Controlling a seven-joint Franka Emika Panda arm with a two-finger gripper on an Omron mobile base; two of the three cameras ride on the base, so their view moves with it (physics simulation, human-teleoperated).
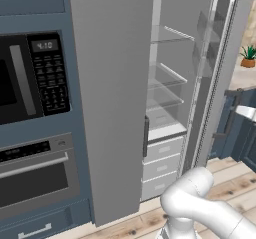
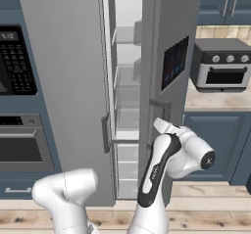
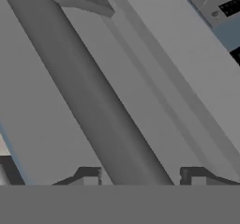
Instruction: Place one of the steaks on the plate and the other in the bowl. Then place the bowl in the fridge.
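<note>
The tool (image 3: 140, 176) shows in the hand view as two small dark finger tips (image 3: 89, 174) standing apart, one on each side of a long grey metallic bar handle (image 3: 89, 101) that runs slantwise between them. The tips do not press on the bar, so the tool is open around it and grips nothing.

In the right base view the white arm with dark joints (image 2: 162, 172) reaches up to the front of the right-hand door (image 2: 169, 57) of the tall grey metallic two-door fridge (image 2: 63, 81); the tool itself is hidden there behind the wrist. That door stands swung partly out and carries a dark touchscreen panel (image 2: 175, 62). Between the doors the pale interior shows, with clear shelves (image 1: 167, 78) above and white drawers (image 1: 162, 165) below. The other door (image 1: 107, 98) appears shut.

Left of the fridge, set into blue-grey cabinetry, are a black microwave with a keypad (image 1: 47, 73) and a silver-grey built-in oven (image 1: 35, 170) beneath it. To the right, a grey toaster oven (image 2: 220, 66) sits on a light desk (image 2: 206, 100) over dark blue cabinets. A small potted plant (image 1: 248, 57) stands far off. The floor is of light wooden planks (image 2: 211, 213).
</note>
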